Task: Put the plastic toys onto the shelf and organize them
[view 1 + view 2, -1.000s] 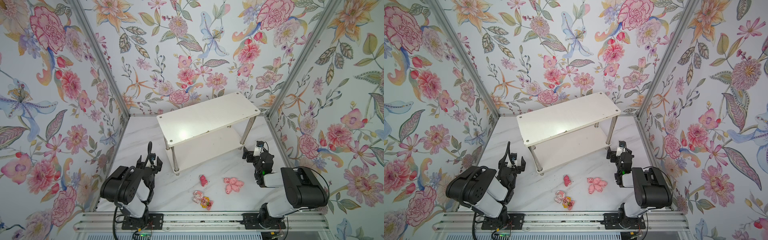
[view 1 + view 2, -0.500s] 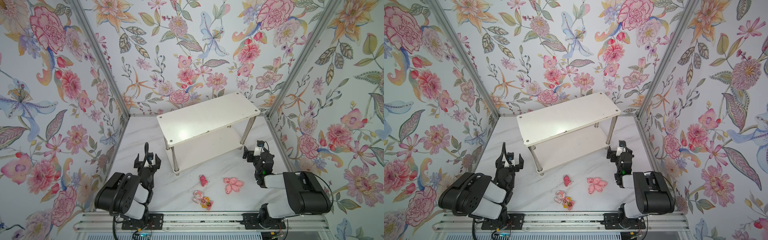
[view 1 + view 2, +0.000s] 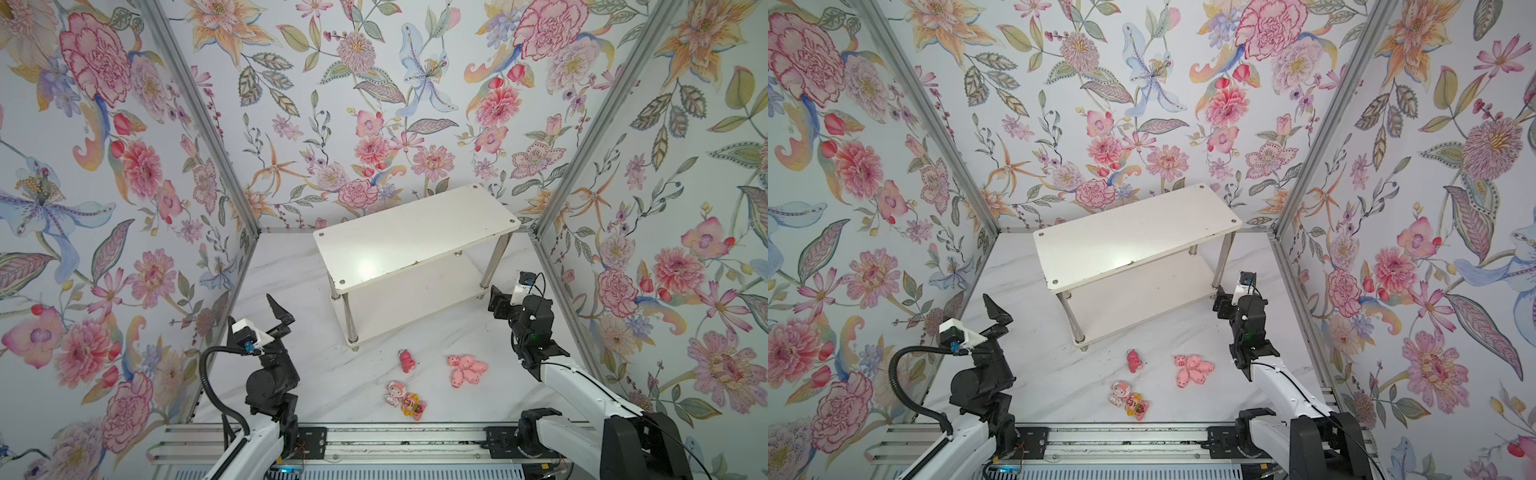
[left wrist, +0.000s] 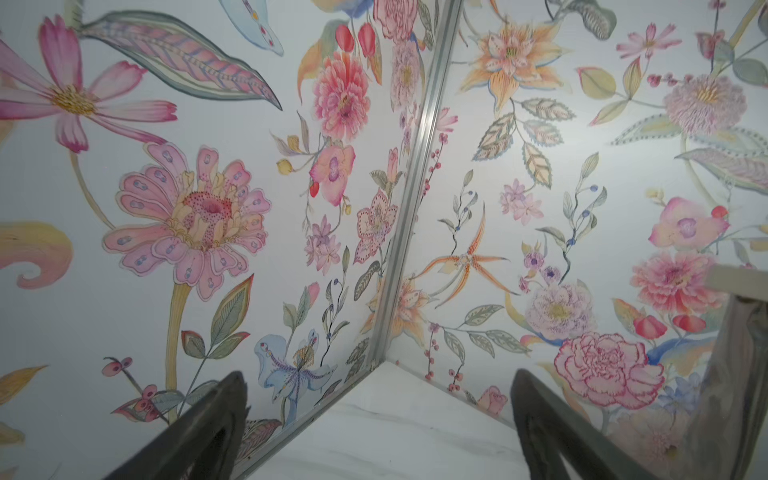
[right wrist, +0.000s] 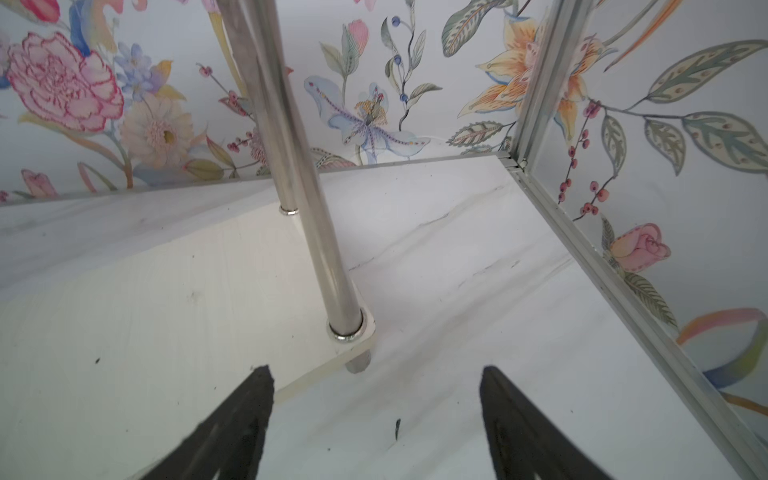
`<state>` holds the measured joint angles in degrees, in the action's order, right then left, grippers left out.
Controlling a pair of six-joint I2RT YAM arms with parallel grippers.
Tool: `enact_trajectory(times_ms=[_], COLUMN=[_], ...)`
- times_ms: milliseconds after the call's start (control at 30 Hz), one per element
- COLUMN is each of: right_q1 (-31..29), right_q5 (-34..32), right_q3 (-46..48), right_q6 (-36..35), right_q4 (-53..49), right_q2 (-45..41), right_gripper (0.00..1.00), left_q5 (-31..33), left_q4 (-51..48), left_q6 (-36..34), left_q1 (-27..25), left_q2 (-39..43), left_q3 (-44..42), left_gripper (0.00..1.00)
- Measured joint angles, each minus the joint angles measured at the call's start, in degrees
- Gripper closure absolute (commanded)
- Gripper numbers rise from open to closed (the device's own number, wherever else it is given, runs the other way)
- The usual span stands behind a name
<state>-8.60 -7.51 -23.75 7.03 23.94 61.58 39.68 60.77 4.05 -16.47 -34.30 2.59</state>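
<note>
One shelf (image 3: 415, 237). One dark pink bear (image 3: 407, 360), one white-pink figure (image 3: 393, 392), one sunflower-faced figure (image 3: 412, 405). Pale pink pigs (image 3: 465, 370) heaped, count unclear.

Left arm (image 3: 272, 380): I see black joint housings above a white link.
Right arm (image 3: 582, 386): the same black joints, a long white link, a bulky black base housing.
Jaws: black, tapered to points, on both arms.
Wrist mounts: white plastic, left wrist mount (image 3: 249, 332) and right wrist mount (image 3: 519, 291).
Cable (image 3: 202, 376): black ribbed hose on my left arm.
Base rail (image 3: 395, 442): silver slotted profile, black plates.
</note>
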Motion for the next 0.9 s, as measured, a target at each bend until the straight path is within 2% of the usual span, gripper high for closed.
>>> enact_trajectory(times_ms=[167,233,367,567,800,900], right_q1=[-1.0,-1.1,-0.3,3.7,6.7,7.8], right_q5=[3.2,4.5,8.4,15.3,20.9,22.7], right_q3=[-3.5,-5.1,-8.1,-13.0,-20.9,-23.8], right_q6=[0.3,0.1,-1.0,-2.1,-4.2,-4.8], right_q4=[-5.4,-6.4,-8.3,-9.2,-9.6,-9.4], right_q2=[0.0,0.0,1.3,7.7,15.6,18.3], right_gripper=[0.23,0.24,0.27,0.30,0.36,0.43], left_q5=[0.0,-0.5,-7.3,-18.5,-26.3,-28.0], left_q4=[-11.6,-14.8,-17.9,-15.0,-22.0,-25.8], left_q6=[0.9,1.8,4.5,10.7,16.0,17.9], left_q1=[-1.8,-3.1,-3.6,-3.7,-3.8,-3.8], left_q2=[-13.3,-15.0,-10.7,1.2,2.8,3.9], left_q3=[11.0,14.1,15.0,9.6,11.8,12.6], left_gripper=[0.01,0.01,0.01,0.01,0.01,0.01])
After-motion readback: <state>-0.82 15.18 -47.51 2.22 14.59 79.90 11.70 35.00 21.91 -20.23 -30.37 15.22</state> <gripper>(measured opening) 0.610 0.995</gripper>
